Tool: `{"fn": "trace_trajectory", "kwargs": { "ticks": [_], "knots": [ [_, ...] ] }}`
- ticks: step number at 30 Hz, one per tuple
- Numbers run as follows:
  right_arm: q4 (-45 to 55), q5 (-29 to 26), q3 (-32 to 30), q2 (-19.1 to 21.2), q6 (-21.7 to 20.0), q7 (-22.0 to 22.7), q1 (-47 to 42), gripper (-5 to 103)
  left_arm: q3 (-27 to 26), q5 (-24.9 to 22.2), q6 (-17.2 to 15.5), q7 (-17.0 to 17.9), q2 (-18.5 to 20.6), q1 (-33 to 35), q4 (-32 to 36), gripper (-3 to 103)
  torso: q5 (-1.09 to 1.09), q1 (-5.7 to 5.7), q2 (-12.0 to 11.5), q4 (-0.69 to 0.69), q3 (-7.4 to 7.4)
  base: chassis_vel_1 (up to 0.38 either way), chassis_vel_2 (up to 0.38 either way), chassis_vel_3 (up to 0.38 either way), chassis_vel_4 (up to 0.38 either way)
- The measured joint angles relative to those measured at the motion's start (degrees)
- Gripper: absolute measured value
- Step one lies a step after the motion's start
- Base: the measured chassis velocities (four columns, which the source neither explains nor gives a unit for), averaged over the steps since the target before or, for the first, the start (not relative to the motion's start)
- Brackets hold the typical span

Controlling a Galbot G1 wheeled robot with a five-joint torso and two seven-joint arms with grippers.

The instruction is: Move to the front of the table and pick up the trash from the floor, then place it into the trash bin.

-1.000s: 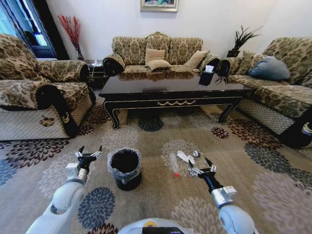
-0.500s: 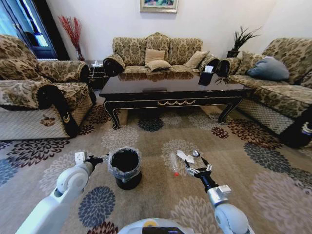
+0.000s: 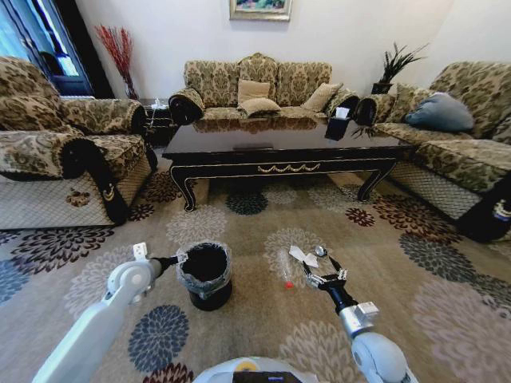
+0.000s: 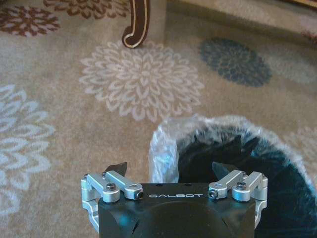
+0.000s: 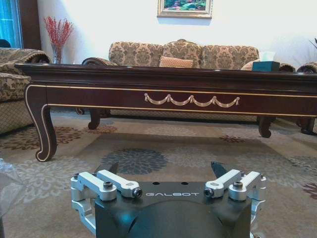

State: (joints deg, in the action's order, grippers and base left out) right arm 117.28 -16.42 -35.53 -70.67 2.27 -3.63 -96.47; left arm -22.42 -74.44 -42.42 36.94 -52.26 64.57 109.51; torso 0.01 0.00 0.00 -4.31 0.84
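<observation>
**Floral carpet, scraps not yet binned**

Patterned beige carpet [image 3: 263, 319] with dark and pale flower medallions carries the trash [image 3: 303, 259]: crumpled white paper, a clear piece with a red cap and a silvery bit, lying loose, so nothing looks collected. Just to the right of it, the right end effector [image 3: 323, 279] hovers with fingers spread. The left end effector [image 3: 180, 258], released, sits at the rim of the small black liner-wrapped trash bin [image 3: 204, 275]. Beyond stands the glossy near-black low surface [image 3: 279, 148], ringed by brocade sofas [image 3: 259, 84].
</observation>
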Motion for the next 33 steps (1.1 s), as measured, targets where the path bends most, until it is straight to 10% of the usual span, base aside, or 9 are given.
{"fn": "trace_trajectory", "kwargs": {
  "ticks": [20, 33],
  "knots": [
    [-1.4, 0.6, 0.4, -0.8, 0.6, 0.2, -0.1, 100, 8.4, -6.8, 0.5, 6.8, -3.0, -7.5, -10.6, 92, 0.08, -0.01, 0.0, 0.03, -0.03, 0.000, 0.000, 0.000, 0.000],
    [-2.1, 0.2, 0.3, -0.4, 0.6, 0.6, 0.6, 100, 8.0, -6.8, 0.5, 7.3, -2.9, -7.4, -10.5, 38, -0.04, -0.01, 0.0, -0.02, 0.01, 0.000, 0.000, 0.000, 0.000]
  ]
}}
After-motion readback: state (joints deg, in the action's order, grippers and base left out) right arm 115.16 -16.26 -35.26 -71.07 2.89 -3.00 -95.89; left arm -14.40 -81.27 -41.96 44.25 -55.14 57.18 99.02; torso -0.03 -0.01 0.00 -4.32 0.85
